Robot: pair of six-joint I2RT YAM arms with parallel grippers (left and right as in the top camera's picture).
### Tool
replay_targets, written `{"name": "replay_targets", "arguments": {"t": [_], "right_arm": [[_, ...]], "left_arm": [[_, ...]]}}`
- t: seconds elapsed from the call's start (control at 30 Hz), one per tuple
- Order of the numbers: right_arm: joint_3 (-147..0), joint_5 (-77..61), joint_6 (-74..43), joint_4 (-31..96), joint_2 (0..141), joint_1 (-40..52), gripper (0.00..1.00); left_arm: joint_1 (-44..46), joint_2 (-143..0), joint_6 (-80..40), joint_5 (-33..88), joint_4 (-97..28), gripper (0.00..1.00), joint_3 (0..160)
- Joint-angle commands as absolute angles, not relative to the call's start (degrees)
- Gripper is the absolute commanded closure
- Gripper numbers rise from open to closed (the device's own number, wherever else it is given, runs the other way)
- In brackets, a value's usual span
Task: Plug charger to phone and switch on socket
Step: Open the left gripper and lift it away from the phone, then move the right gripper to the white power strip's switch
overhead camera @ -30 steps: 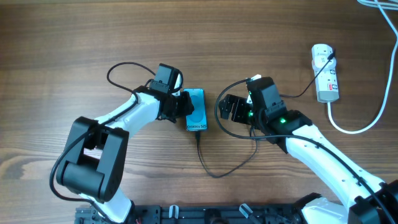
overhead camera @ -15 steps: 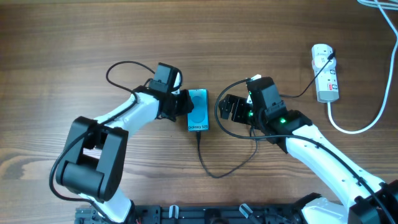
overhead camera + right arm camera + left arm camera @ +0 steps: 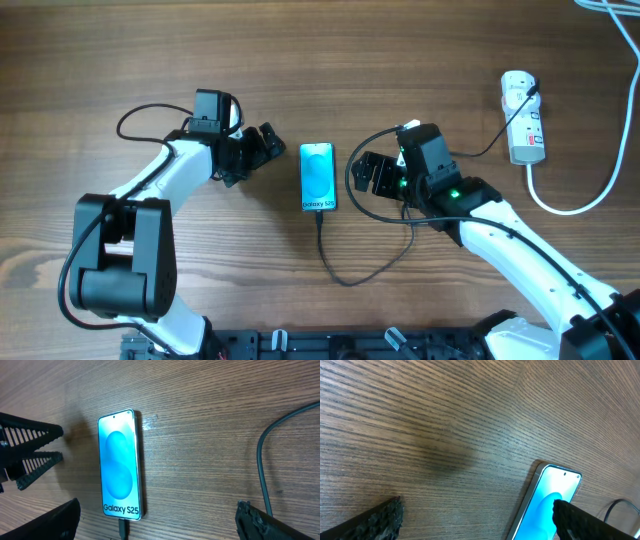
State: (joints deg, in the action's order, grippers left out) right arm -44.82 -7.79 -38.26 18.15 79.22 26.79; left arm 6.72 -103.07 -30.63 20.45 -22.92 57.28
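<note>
Overhead: I see the phone flat on the surface, charger plugged into its 6 o'clock end, socket well off at 3 o'clock. Left wrist: left gripper jaws spread, empty. Right wrist: right gripper jaws spread too.

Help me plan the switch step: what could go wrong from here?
1. The charger cable runs beneath the right end effector; reaching for the socket could snag it and pull the plug from the phone.
2. The phone lies free, with the left end effector open beside it, so any tug may slide it.
</note>
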Motion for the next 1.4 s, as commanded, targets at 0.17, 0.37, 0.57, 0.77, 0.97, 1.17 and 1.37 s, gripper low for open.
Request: {"name": "replay_targets", "arguments": {"t": [0.17, 0.37, 0.57, 0.77, 0.97, 1.17, 1.37], "right_arm": [[-45.4, -6.8, -37.7, 18.1, 78.8, 26.8, 0.00], [-45.4, -6.8, -37.7, 18.0, 78.8, 26.8, 0.00], [-46.0, -9.1, -38.2, 21.7, 78.7, 26.4, 0.00], [-59.5, -9.0, -36.2, 42.1, 78.7, 18.8, 0.00], [-78.4, -8.7, -31.7, 55.2, 80.5, 8.0, 0.00], [-90.4, -8.3, -25.5, 63.5, 86.5, -7.3, 0.00], [-90.4, 0.0, -26.2, 62.5, 90.9, -21.2, 0.00]], "left_arm": [[6.4, -104.1, -30.7, 18.5, -23.8, 0.00, 56.2], [6.4, -104.1, -30.7, 18.5, -23.8, 0.00, 56.2], [6.5, -104.1, -30.7, 18.5, -23.8, 0.00, 56.2], [6.5, -104.1, -30.7, 18.5, -23.8, 0.00, 56.2], [6.5, -104.1, -30.7, 18.5, -23.8, 0.00, 56.2], [6.5, -104.1, -30.7, 18.5, -23.8, 0.00, 56.2], [6.5, -104.1, -30.7, 18.5, -23.8, 0.00, 56.2]]}}
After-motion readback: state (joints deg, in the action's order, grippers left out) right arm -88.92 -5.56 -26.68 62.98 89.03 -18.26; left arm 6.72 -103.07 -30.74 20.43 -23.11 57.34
